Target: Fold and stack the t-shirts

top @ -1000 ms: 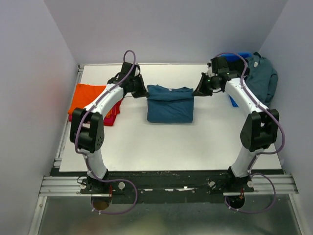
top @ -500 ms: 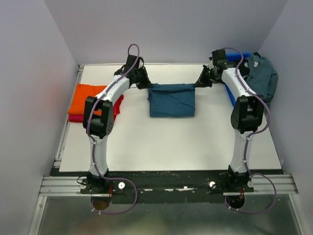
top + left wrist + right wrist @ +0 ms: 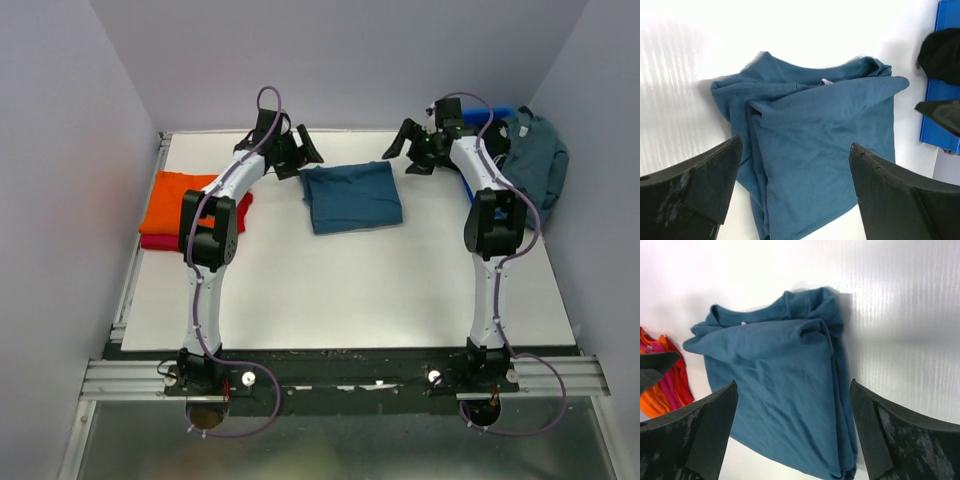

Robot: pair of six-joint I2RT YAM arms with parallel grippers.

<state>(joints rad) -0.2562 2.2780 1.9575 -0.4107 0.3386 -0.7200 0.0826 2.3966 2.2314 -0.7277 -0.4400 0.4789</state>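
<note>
A dark teal blue t-shirt (image 3: 352,197) lies folded flat on the white table, toward the back middle. My left gripper (image 3: 306,154) hovers open just beyond its far left corner, and my right gripper (image 3: 400,152) hovers open off its far right corner. Neither holds anything. In the left wrist view the teal t-shirt (image 3: 825,130) lies below the wide-open left gripper (image 3: 795,147); the right wrist view shows the same t-shirt (image 3: 785,390) under the open right gripper (image 3: 792,387). An orange t-shirt (image 3: 180,197) lies folded on a crimson red one (image 3: 162,241) at the table's left edge.
A blue plastic bin (image 3: 488,116) stands at the back right corner with a grey-blue shirt (image 3: 535,160) draped over it. White walls close in the table on three sides. Both arms stretch far toward the back wall.
Both grippers were shut on the teal t-shirt's far corners; they have opened and let go. The t-shirt now lies flat, moved slightly toward the back, and both arms reached farther back.
</note>
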